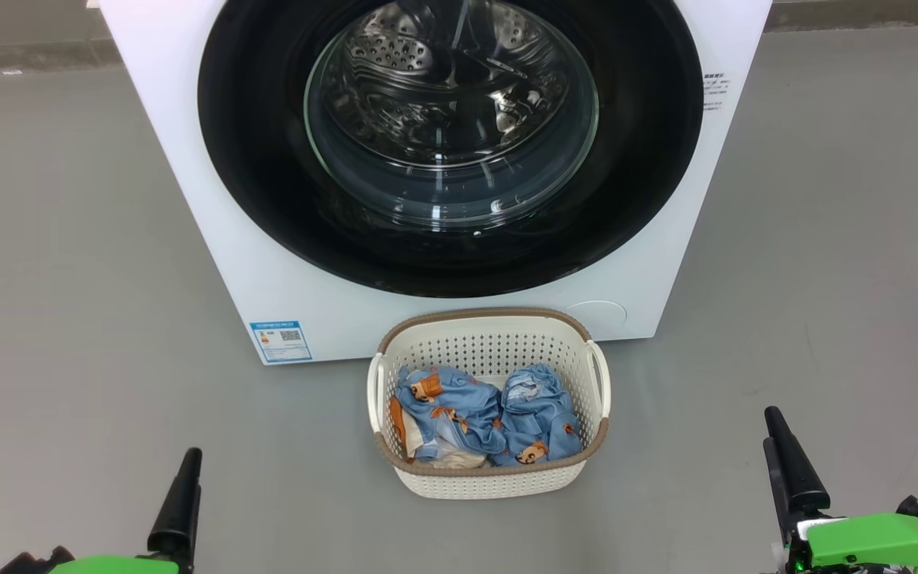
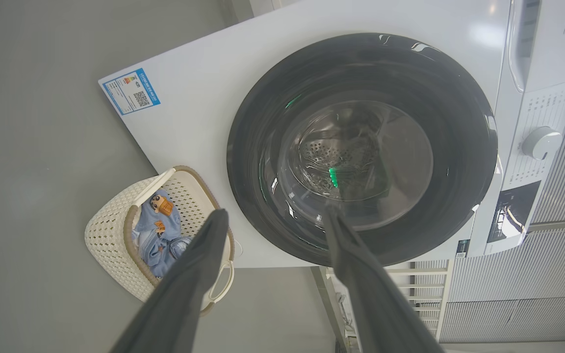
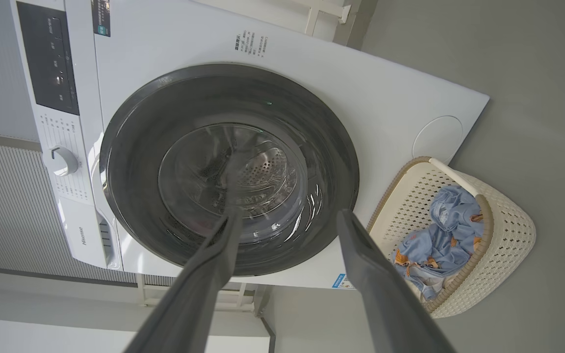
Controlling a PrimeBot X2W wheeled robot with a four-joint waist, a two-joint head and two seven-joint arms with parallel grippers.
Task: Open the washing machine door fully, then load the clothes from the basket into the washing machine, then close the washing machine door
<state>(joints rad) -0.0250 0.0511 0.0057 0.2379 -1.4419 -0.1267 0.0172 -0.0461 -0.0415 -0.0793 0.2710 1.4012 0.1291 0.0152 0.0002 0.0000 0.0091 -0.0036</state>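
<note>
Two dark fingers of left gripper [image 2: 276, 213] spread apart, nothing between them. Right gripper [image 3: 290, 215] likewise spread, empty. Both hover low, well back from washing machine [image 1: 180, 159]. Washing machine door [image 1: 451, 119] shut flush: black ring around glass, steel drum [image 1: 427, 56] behind. Basket [image 1: 491, 478] on grey floor [image 1: 68, 319], just before machine, below door, holding crumpled blue clothes [image 1: 475, 414]. Likely step: opening door, not yet begun. Next move calls for reaching door rim and finding catch; handle position cannot be told.
</note>
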